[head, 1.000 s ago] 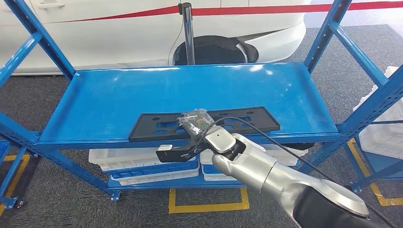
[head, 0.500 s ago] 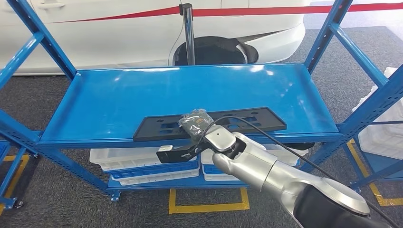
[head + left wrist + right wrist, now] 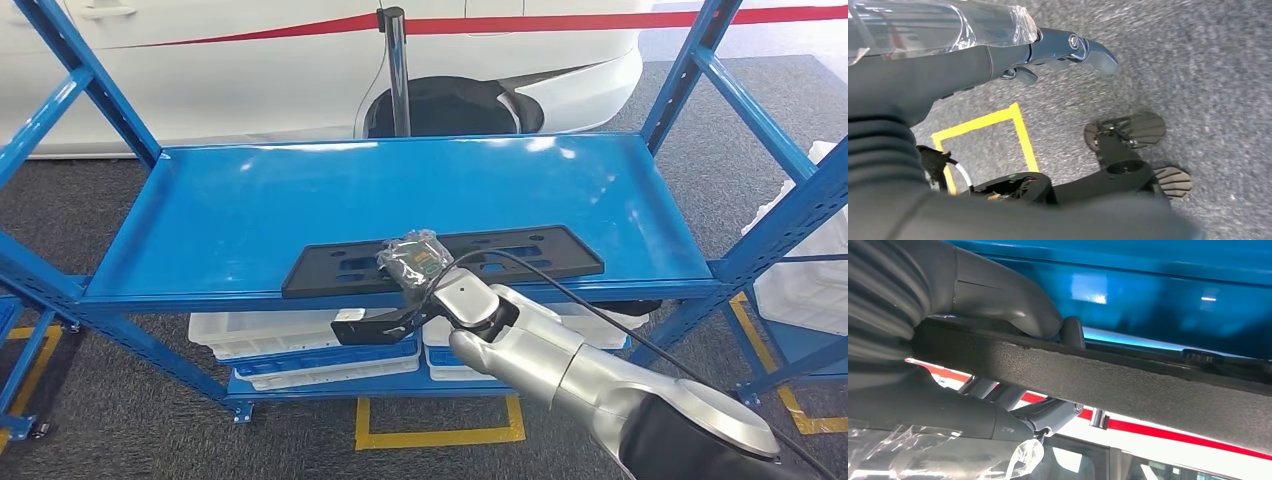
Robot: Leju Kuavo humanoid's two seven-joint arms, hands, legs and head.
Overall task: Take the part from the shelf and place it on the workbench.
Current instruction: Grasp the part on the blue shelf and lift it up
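A long flat black part (image 3: 530, 252) with cut-out slots lies along the front edge of the blue shelf (image 3: 250, 210). My right hand (image 3: 412, 258), wrapped in clear plastic, grips the part near its middle from the front. In the right wrist view the thumb (image 3: 1013, 300) lies on one face of the part's rough black edge (image 3: 1128, 385) and the darker fingers (image 3: 998, 390) on the other. My left hand (image 3: 1048, 47) hangs over the grey floor with its fingers stretched out and nothing in them.
Blue slanted uprights (image 3: 720, 70) frame the shelf on both sides. White trays (image 3: 300, 345) sit on the lower level. A white car (image 3: 200, 80) and a metal post (image 3: 397, 70) stand behind, white plastic crates (image 3: 810, 270) at the right, yellow floor marks (image 3: 440, 435) below.
The black part has slid a little to the right along the shelf's front edge, with my right hand holding it.
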